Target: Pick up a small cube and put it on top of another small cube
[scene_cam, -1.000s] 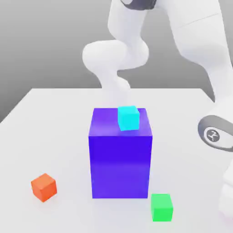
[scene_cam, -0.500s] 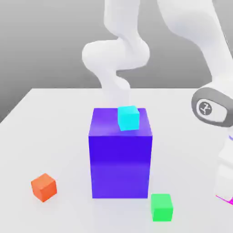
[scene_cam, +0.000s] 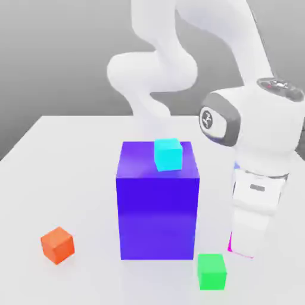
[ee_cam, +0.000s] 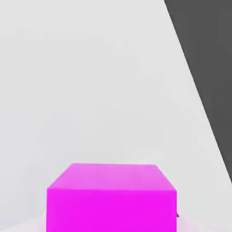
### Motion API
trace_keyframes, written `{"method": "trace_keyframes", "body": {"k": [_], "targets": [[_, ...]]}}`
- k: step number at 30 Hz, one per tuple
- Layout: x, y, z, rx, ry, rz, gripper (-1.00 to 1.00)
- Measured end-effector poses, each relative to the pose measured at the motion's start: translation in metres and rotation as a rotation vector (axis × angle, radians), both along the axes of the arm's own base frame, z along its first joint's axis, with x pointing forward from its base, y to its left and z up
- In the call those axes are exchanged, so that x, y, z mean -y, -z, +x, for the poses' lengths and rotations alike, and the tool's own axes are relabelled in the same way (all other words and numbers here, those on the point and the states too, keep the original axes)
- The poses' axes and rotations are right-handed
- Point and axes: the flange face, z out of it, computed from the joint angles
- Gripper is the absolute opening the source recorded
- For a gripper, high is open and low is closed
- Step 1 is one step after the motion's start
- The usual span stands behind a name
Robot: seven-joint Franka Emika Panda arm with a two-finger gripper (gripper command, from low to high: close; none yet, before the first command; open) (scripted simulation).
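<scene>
With the jaws clenched on the magenta cube [ee_cam: 111,199], keep it clear of the surface [scene_cam: 71,179] while carrying it over the green cube [scene_cam: 212,271], then lower it squarely.

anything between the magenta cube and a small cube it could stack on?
The end effector is shut on the magenta cube, held up off the table to the right of the green cube, with nothing between them. The cyan cube sits atop the tall blue block, so that block's height is in the way. The orange cube lies beyond the block.

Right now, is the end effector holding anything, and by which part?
Yes: the end effector is shut on the small magenta cube. Which faces it grips cannot be told.
</scene>
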Motion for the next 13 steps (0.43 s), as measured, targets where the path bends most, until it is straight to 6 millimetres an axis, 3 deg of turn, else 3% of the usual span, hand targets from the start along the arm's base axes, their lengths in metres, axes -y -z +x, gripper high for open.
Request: {"method": "trace_keyframes", "body": {"k": [4, 9, 10, 13], "targets": [[0.031, -0.006, -0.005, -0.009, -0.079, 0.027, -1.0], [0.034, 0.04, -0.006, -0.01, -0.107, 0.035, -1.0], [0.034, 0.051, -0.007, -0.01, -0.107, 0.035, 1.0], [0.034, 0.051, -0.007, -0.01, -0.107, 0.035, 1.0]]}}
